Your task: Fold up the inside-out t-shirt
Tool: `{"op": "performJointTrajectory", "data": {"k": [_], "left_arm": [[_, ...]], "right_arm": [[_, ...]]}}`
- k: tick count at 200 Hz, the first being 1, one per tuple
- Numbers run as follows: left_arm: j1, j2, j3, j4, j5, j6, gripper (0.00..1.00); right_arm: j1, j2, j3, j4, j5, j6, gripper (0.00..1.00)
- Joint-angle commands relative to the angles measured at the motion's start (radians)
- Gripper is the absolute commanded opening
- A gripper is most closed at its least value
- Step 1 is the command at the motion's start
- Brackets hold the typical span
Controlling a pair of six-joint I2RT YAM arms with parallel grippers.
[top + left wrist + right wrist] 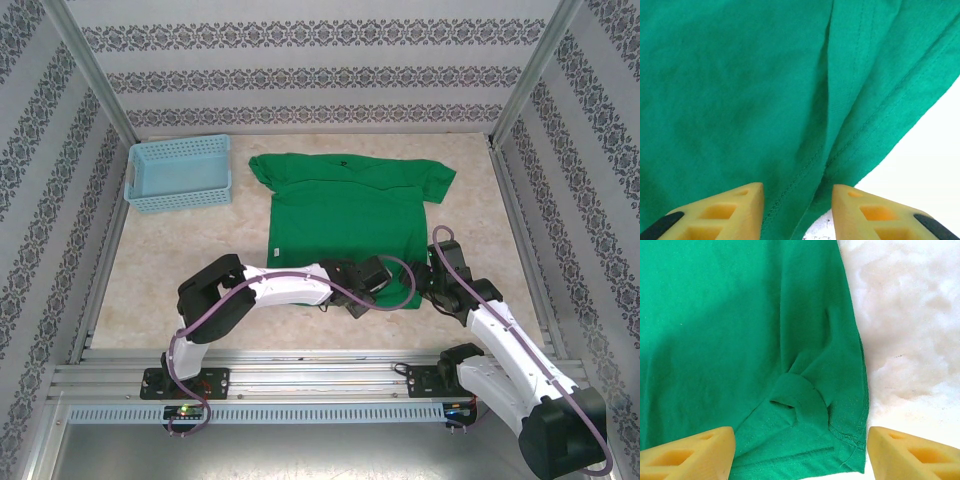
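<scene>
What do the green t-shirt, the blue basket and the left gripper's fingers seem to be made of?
T-shirt: soft matte knit cloth, perhaps cotton; it creases and shows stitched hems. Basket: stiff blue plastic with moulded mesh walls. Left gripper's fingers: matte yellow, probably plastic, with hollow cells.

White arms (290,285), black joints (205,290), purple cables (177,350); yellow fingers (725,212)

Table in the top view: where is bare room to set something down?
Largest bare patch of table: bordered by the basket, the left edge of the t-shirt and the left arm. A narrower strip runs between the t-shirt and the right frame. Crowded: the t-shirt's near hem, where left hand and right hand sit.
</scene>
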Motion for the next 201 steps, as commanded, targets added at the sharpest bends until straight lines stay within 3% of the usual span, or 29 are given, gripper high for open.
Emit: {"op": "performJointTrajectory", "data": {"k": [1,79,165,201], "left_arm": [[0.009,0.018,0.02,-0.01,0.0,-0.003,0.41],[0.012,0.033,0.029,-0.016,-0.058,0.003,0.24],[0.015,0.038,0.022,-0.015,-0.042,0.011,0.26],[0.024,0.025,0.022,-0.011,-0.052,0.005,0.13]], "right_arm": [[0.008,-0.006,-0.011,-0.015,0.022,0.013,0.71],[0.01,-0.01,-0.008,-0.024,0.023,0.012,0.71],[0.009,-0.032,0.001,-0.041,0.027,0.011,0.71],[0.01,-0.051,0.001,-0.055,0.028,0.013,0.71]]}}
